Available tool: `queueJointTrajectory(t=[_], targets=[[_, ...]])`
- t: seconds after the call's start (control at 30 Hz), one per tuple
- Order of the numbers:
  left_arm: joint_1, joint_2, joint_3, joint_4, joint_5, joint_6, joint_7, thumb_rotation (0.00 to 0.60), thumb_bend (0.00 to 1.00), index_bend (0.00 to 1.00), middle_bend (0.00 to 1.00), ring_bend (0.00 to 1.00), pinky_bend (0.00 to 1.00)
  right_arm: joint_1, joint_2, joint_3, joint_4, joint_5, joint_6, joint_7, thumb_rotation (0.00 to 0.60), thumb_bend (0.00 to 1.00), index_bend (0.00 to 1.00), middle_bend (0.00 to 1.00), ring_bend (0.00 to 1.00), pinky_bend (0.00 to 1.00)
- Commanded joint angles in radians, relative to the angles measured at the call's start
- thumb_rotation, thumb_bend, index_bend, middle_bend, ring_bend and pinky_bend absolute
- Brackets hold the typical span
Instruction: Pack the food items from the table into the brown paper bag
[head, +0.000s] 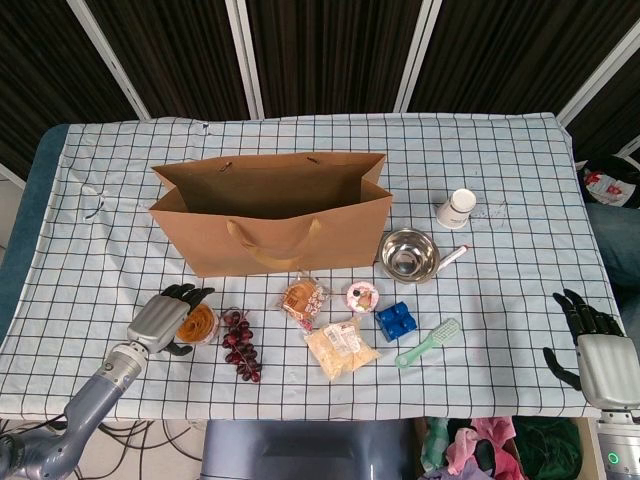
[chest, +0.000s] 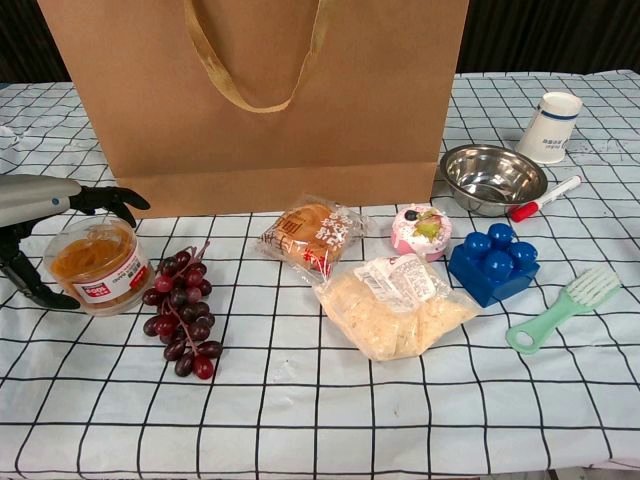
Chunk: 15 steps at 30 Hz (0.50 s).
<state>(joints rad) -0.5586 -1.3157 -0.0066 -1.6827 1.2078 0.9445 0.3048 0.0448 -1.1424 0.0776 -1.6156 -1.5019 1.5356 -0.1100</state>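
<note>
Tub of spread: the clear plastic tub (chest: 97, 266) with orange-brown filling stands upright near the front-left corner of the table (head: 520, 150), in front of the bag's left end.
Your left hand: your left hand (head: 163, 318) lies over the tub from its left side; the dark fingers (chest: 112, 199) arch above the tub's far rim and the thumb reaches down on the tub's left. You can see the fingers spread around the tub, but whether they already press on it you cannot tell.
Grapes: the dark red grapes (chest: 182, 312) lie just beside the tub, on its right.
Other food: the wrapped bun (chest: 309, 236), the small pink cake (chest: 420, 229) and the flat packet of pale crumbs (chest: 394, 304) lie together near the middle of the front edge.
Brown paper bag: the brown paper bag (head: 270, 225) stands upright and open behind all the food, left of the table's middle.
Non-food things: the blue block (chest: 492, 262), the green brush (chest: 565, 307), the steel bowl (chest: 491, 177), the red-capped marker (chest: 544, 198) and the paper cup (chest: 550, 126) are on the bag's right.
Your right hand: your right hand (head: 592, 345) rests at the front-right corner, well apart from everything, its fingers apart and holding nothing.
</note>
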Motion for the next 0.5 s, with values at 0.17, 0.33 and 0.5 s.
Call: queueJointTrajectory(t=[0.17, 0.33, 0.5], targets=[[-0.004, -0.052, -0.011, 0.068, 0.032, -0.002, -0.065, 0.600, 0.18, 0.18, 0.24, 0.17, 0.23, 0.002, -0.002, 0.002, 0.003, 0.010, -0.008, 0.001, 0.600, 0.27, 0.12, 0.11, 0.20, 0.24], [-0.009, -0.072, -0.003, 0.100, 0.067, -0.010, -0.092, 0.600, 0.27, 0.28, 0.33, 0.24, 0.28, 0.001, 0.003, 0.004, 0.000, 0.012, -0.007, 0.007, 0.600, 0.27, 0.12, 0.11, 0.20, 0.24], [0.008, -0.058, -0.007, 0.081, 0.128, 0.051, -0.131, 0.600, 0.32, 0.33, 0.41, 0.31, 0.34, -0.001, 0.006, 0.005, -0.002, 0.011, -0.002, 0.012, 0.600, 0.27, 0.12, 0.11, 0.20, 0.24]])
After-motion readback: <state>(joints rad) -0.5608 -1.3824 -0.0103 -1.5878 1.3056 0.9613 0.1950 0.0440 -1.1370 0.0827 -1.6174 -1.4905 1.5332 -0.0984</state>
